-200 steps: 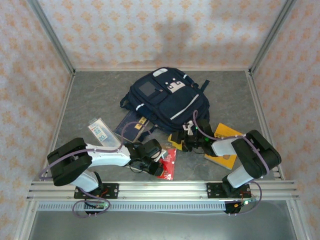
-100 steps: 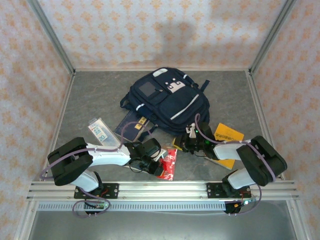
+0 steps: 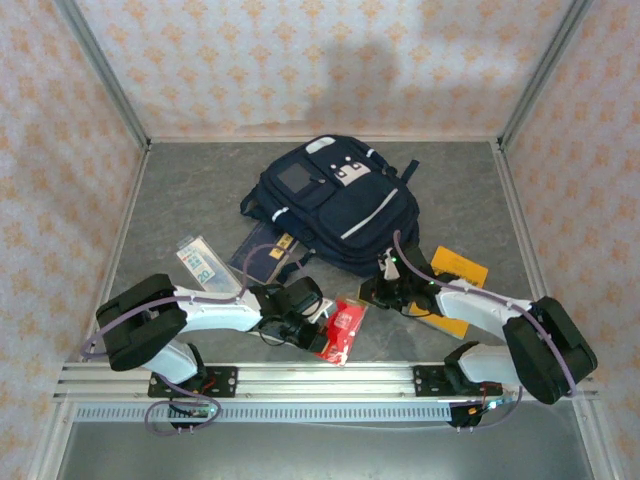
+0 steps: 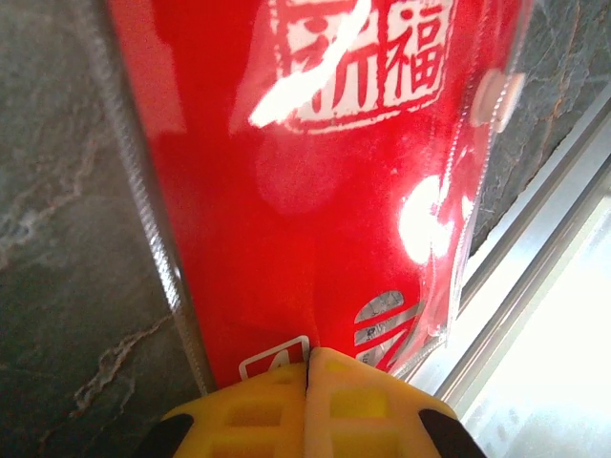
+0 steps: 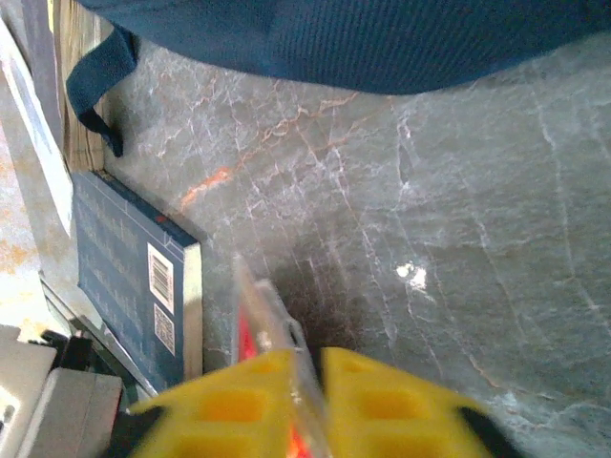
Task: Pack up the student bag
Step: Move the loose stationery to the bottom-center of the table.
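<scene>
The navy student bag (image 3: pixel 332 198) lies flat at the middle back of the table, and its lower edge (image 5: pixel 382 38) runs across the top of the right wrist view. In front of it lies a red pouch in a clear sleeve (image 3: pixel 343 333). My left gripper (image 3: pixel 318 325) is shut on the pouch's near-left edge, with the yellow fingertips (image 4: pixel 308 367) pressed together at the red sheet (image 4: pixel 305 172). My right gripper (image 3: pixel 368 298) is at the pouch's far-right corner. Its jaws (image 5: pixel 307 382) are slightly open around the clear plastic edge (image 5: pixel 263 305), which stands up between them.
A dark blue book (image 3: pixel 262 256) (image 5: pixel 129 277) lies left of the pouch by the bag's strap. A clear case (image 3: pixel 203 264) sits further left. A yellow book (image 3: pixel 452 290) is under the right forearm. The metal rail (image 3: pixel 330 378) (image 4: pixel 535 277) runs close in front of the pouch.
The right arm has swung outward and moved slightly right, closing on the pouch's corner. The pouch's far end has turned to the right. The left arm has stayed put.
</scene>
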{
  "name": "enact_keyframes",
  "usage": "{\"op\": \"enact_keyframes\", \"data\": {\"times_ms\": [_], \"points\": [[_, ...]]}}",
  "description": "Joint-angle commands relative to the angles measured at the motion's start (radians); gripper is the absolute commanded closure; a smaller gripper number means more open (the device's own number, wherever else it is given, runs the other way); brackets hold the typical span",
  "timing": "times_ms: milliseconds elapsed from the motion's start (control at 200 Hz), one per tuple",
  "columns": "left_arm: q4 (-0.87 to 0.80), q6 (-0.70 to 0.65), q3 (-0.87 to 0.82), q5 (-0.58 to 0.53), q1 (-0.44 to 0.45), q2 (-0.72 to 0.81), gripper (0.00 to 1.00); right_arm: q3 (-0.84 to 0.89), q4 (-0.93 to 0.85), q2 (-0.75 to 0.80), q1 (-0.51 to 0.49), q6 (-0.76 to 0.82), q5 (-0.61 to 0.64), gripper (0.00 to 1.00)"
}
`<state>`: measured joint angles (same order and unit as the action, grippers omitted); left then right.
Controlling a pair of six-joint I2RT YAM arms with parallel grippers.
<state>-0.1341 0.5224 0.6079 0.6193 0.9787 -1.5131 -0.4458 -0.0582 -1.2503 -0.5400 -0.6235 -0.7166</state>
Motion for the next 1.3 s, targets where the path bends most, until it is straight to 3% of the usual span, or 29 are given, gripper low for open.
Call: {"op": "enact_keyframes", "data": {"times_ms": [0, 90, 305, 385, 440, 731, 941, 1116, 1296], "points": [[-0.050, -0.022, -0.021, -0.178, -0.026, -0.056, 0.96, -0.021, -0.139, 0.024, 0.003, 0.026, -0.014, 0.57], [-0.043, -0.025, -0.022, -0.167, -0.031, -0.064, 0.96, -0.040, -0.260, 0.055, 0.014, 0.028, 0.114, 0.45], [-0.026, -0.014, -0.023, -0.156, -0.049, -0.076, 0.96, 0.011, -0.332, 0.203, 0.014, -0.030, 0.236, 0.43], [-0.037, -0.007, -0.013, -0.166, -0.065, -0.081, 0.97, 0.047, -0.288, 0.234, 0.014, -0.045, 0.205, 0.43], [-0.047, -0.003, 0.001, -0.178, -0.078, -0.082, 0.97, 0.079, -0.198, 0.220, 0.014, -0.068, 0.121, 0.43], [-0.059, -0.009, 0.099, -0.152, -0.108, -0.160, 0.97, 0.097, 0.025, 0.002, 0.014, -0.083, -0.092, 0.48], [-0.045, -0.014, 0.112, -0.110, -0.112, -0.212, 0.98, 0.020, 0.009, -0.027, 0.014, -0.038, -0.009, 0.48], [-0.039, -0.013, 0.092, -0.104, -0.114, -0.195, 1.00, -0.061, -0.089, -0.027, 0.022, 0.022, 0.166, 0.48], [-0.026, -0.002, 0.049, -0.102, -0.121, -0.158, 1.00, -0.087, -0.048, -0.020, 0.050, 0.035, 0.113, 0.49]]}}
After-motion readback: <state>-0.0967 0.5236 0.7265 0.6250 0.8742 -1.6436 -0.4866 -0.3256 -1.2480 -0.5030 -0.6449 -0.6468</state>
